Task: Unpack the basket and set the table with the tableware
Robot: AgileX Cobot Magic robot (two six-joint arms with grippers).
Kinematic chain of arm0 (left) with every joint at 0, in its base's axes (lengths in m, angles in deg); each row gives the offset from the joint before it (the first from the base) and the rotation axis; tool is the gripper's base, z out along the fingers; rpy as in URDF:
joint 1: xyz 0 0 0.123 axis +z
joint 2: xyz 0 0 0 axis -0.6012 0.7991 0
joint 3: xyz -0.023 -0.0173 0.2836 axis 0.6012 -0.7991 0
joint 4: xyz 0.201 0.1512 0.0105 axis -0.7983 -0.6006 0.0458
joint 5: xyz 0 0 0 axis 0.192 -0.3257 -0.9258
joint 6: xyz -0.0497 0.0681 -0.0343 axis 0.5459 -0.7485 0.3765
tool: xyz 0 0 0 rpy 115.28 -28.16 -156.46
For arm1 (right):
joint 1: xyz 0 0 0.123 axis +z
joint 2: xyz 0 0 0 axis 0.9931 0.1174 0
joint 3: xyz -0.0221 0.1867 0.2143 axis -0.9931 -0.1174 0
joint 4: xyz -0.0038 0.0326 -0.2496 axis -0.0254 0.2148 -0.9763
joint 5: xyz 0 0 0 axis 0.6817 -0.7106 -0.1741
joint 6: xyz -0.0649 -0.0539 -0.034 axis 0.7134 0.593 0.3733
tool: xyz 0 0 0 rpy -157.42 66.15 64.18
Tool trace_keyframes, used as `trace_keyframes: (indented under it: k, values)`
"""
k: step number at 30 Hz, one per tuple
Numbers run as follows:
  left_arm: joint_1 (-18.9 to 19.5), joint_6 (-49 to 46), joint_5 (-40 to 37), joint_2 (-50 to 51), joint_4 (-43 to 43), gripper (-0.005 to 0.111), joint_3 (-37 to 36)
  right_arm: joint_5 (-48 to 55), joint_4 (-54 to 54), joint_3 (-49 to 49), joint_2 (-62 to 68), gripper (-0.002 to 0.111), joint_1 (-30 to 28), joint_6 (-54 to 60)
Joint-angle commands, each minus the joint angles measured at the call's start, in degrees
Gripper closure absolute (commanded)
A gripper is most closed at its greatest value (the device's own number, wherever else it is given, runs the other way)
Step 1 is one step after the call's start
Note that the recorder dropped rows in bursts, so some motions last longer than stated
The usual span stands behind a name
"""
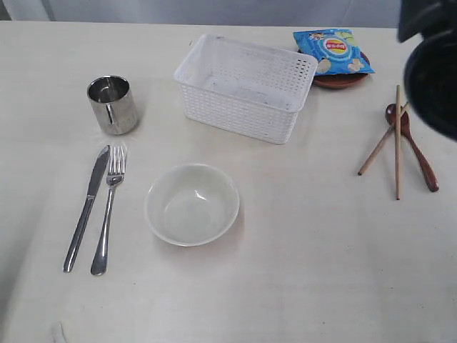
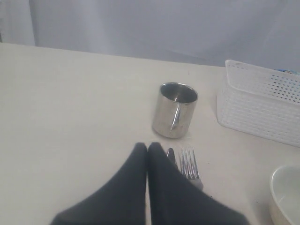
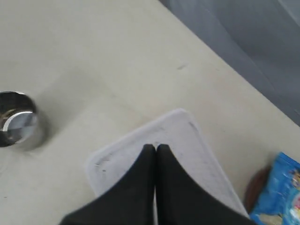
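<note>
Left gripper point(image 2: 147, 147) tips pressed together, empty; cup point(image 2: 175, 110) just ahead, fork point(image 2: 189, 164) beside. Right gripper point(image 3: 155, 147) together, empty; basket point(image 3: 197, 145) beyond.

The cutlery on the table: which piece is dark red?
The spoon, on the right of the exterior view, crossing the pale wooden chopsticks. The knife and fork on the left are shiny steel.
</note>
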Motion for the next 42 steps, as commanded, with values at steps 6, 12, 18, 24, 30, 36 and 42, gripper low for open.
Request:
trace_keyframes:
  k: [6, 12, 18, 24, 30, 36, 42]
  values:
    - [0.06, -0.03, 0.63, -0.21, 0.05, 0.107, -0.16, 0.51, 3.36, -14.46, -6.88, 0.109, -16.52, 0.42]
    - [0.06, -0.03, 0.63, -0.21, 0.05, 0.107, -0.16, 0.51, 22.14, -23.68, -7.63, 0.108, -27.06, 0.42]
    - [0.06, -0.03, 0.63, -0.21, 0.05, 0.107, -0.16, 0.51, 25.20, -28.63, -7.63, 0.101, -32.22, 0.31]
    - [0.06, -0.03, 0.63, -0.21, 0.05, 0.107, -0.16, -0.39, 28.01, -28.83, -6.68, 0.068, -32.97, 4.12]
    - [0.06, -0.03, 0.63, -0.21, 0.05, 0.107, -0.16, 0.51, 25.93, -28.83, -6.39, 0.070, -32.97, 4.23]
    - [0.06, -0.03, 0.63, -0.21, 0.05, 0.107, -0.16, 0.51, 26.45, -28.83, -6.63, 0.073, -32.97, 2.99]
    - [0.06, -0.03, 0.63, -0.21, 0.05, 0.107, -0.16, 0.51, 26.21, -31.41, -10.04, 0.073, -32.97, 2.17]
